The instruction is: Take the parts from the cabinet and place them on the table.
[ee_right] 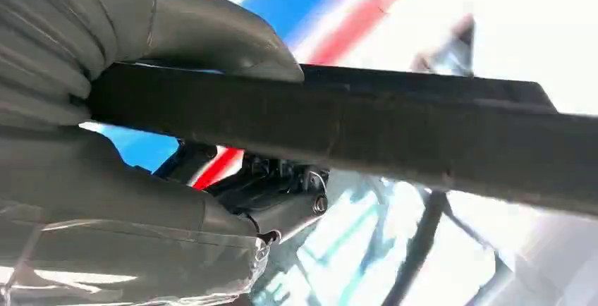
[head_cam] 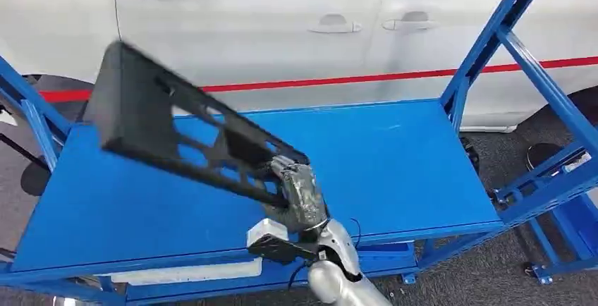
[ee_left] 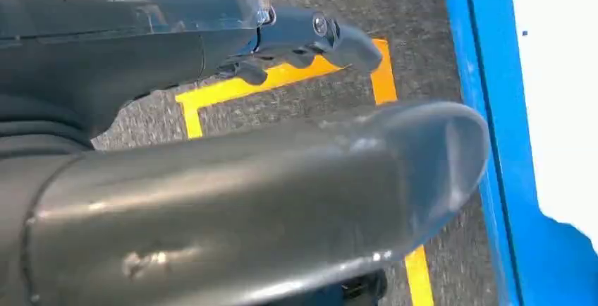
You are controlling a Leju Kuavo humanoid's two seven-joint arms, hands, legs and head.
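One black perforated part [head_cam: 183,133] is held above the blue table [head_cam: 395,165], tilted, its far end raised toward the white car [head_cam: 282,31]; the right hand [head_cam: 300,197] is clamped on its near end, thumb over the edge; the left hand [ee_left: 233,200] hangs over grey floor with yellow tape [ee_left: 282,77], fingers apart, holding nothing.

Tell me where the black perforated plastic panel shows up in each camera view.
Head view: the black perforated plastic panel slants across left of centre above the blue table, its lower end held by the right hand.
Left wrist view: not in it.
Right wrist view: its dark edge crosses the picture as a bar, gripped at the left.
Shared landmark: the white car's red stripe.
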